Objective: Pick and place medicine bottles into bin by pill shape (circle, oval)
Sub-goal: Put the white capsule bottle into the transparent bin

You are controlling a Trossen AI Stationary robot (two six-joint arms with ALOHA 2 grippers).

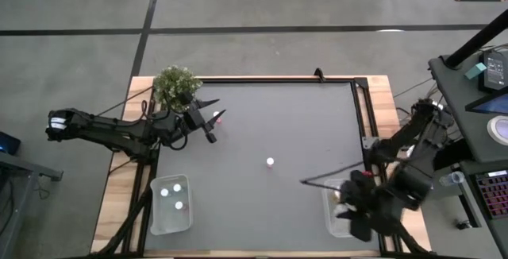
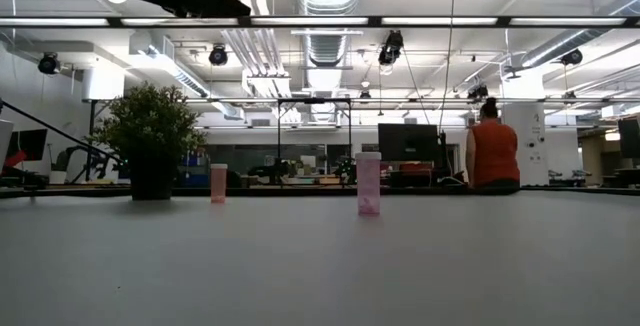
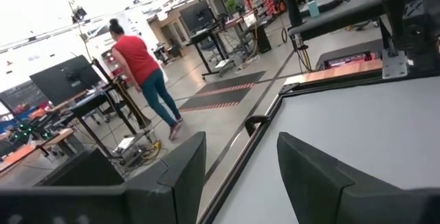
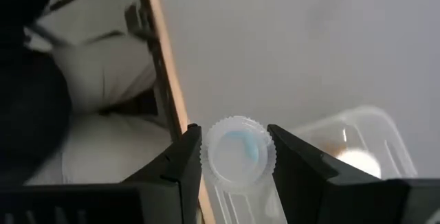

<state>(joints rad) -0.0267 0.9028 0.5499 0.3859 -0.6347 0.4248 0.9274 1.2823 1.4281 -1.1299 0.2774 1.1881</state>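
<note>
Right gripper (image 4: 234,157) clamps a bottle (image 4: 237,150) over the right bin (image 4: 371,131) for drop-off; left gripper (image 3: 240,172) empty, parted.

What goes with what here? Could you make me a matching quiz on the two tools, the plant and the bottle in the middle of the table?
1. left tool
2. right tool
3. potted plant
4. centre bottle

A. gripping a white-capped bottle over the right bin
B. at the table's far left corner
C. upright, outside both bins
D. open, empty

Pairs: 1-D, 2-A, 3-B, 4-C.
</note>
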